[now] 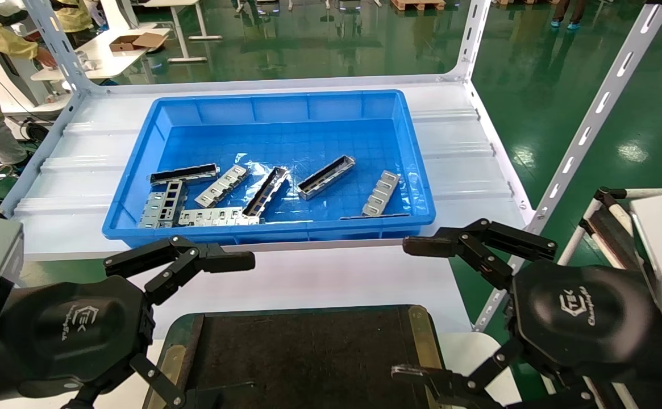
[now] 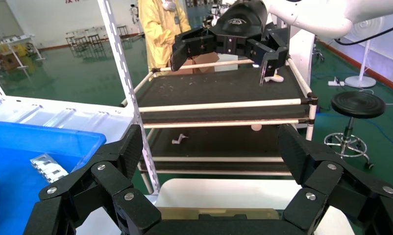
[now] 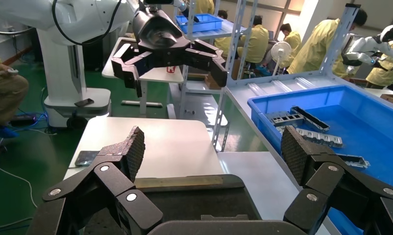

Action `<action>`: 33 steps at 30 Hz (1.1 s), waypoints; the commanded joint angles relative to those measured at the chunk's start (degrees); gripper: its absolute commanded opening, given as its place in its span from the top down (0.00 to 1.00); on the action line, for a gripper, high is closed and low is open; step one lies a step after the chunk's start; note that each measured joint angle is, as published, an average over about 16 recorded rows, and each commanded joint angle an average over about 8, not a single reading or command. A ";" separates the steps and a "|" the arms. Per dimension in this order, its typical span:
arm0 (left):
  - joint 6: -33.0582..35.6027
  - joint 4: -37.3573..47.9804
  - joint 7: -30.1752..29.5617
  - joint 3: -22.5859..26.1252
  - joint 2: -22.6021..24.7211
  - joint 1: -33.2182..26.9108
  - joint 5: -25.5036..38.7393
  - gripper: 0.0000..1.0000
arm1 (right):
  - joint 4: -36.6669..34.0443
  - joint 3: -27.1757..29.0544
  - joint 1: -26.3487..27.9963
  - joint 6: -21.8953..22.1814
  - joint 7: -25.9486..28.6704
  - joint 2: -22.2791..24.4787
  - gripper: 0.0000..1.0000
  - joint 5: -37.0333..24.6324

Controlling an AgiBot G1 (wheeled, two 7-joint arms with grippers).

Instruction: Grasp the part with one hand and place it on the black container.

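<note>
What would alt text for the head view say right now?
Both tools hang open and empty, left tool and right tool, over the empty black container. Beyond it, a blue bin holds metal parts, including an open silver channel part near its middle.

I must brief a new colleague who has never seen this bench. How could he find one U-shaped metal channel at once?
Look into the large bright blue plastic bin on the white shelf. Right of its centre, the slim silver-grey U-shaped sheet-metal channel lies diagonally, alone. Unlike the flat perforated silver plates nearby, it shows a dark hollow inside.
</note>
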 commanded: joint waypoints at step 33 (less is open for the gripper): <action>-19.55 17.94 5.25 7.68 18.07 -13.35 20.68 0.00 | -0.03 -0.06 0.03 0.00 -0.03 0.01 0.00 0.03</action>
